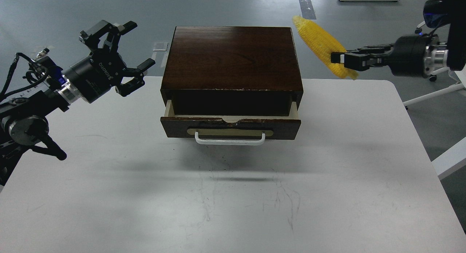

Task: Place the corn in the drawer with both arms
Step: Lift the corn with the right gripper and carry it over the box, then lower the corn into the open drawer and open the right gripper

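Corn (317, 40) hangs in the air off the right rear corner of the cabinet (231, 56), pinched near its lower end by the right gripper (338, 58), whose two fingers are closed on it. The cob tilts, its upper tip pointing up and to the left, its lower tip poking out below the fingers. It is clear of the cabinet top and above the far right edge of the desk (327, 173), touching neither.

One drawer (231, 126) is pulled partway out of the cabinet's front. Its pale side walls show at both ends, and its chipped top edge runs across the front above the white bar handle (230, 139). The slot behind the front panel is dark, so whether anything lies in it cannot be told; nothing shows above the rim.

Counting up: one cob, one cabinet with one drawer, one handle, two arms.

The left gripper (125, 54) hovers left of the cabinet, above the desk's rear left edge, its fingers spread wide and holding nothing. A gap of bare desk lies between it and the cabinet's left side.

In front of the drawer the white desk runs wide and bare, scuffed with faint dark marks, all the way to the near edge. To the right of the cabinet the surface is likewise free out to the rounded far corner. Grey floor (236, 9) lies beyond the back edge
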Robot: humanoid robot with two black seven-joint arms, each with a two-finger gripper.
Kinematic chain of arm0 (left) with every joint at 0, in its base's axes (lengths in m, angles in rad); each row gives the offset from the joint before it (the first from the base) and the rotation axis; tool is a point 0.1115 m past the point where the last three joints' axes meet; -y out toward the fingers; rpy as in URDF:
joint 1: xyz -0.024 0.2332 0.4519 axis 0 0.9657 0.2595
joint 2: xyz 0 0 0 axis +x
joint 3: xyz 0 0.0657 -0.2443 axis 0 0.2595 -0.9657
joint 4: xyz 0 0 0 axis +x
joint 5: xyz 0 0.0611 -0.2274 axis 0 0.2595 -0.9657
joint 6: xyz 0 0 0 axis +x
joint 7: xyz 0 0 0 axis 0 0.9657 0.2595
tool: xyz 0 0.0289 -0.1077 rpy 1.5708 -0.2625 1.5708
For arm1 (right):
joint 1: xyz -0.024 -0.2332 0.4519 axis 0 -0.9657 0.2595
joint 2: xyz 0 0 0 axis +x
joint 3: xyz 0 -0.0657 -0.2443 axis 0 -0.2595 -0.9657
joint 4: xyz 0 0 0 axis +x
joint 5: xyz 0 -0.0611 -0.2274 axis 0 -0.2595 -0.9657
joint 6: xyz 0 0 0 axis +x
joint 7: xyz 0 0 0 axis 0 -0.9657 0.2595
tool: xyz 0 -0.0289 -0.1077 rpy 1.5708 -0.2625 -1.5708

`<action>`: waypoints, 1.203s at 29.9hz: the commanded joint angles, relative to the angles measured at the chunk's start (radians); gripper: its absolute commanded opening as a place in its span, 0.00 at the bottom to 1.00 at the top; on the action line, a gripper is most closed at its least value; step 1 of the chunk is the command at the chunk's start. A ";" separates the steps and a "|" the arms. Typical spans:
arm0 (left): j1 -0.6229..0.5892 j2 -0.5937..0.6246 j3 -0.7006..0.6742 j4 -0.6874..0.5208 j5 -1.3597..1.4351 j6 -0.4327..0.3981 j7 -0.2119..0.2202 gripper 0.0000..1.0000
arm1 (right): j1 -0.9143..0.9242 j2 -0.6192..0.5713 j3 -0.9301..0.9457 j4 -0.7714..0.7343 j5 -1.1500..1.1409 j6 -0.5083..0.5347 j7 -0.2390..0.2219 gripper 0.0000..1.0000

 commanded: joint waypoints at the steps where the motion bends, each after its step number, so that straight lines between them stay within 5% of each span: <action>1: 0.000 0.001 0.000 0.000 0.000 0.000 0.000 0.98 | 0.083 0.110 -0.058 0.001 -0.015 -0.028 0.000 0.10; 12: 0.000 0.001 0.002 0.000 0.000 0.000 0.000 0.98 | 0.209 0.404 -0.208 0.000 -0.182 -0.246 0.000 0.10; 28: 0.003 0.006 0.002 0.000 0.000 0.000 0.000 0.98 | 0.163 0.572 -0.319 -0.057 -0.220 -0.332 0.000 0.15; 36: 0.005 0.004 0.002 0.000 0.000 0.000 0.000 0.98 | 0.140 0.578 -0.320 -0.060 -0.217 -0.332 0.000 0.39</action>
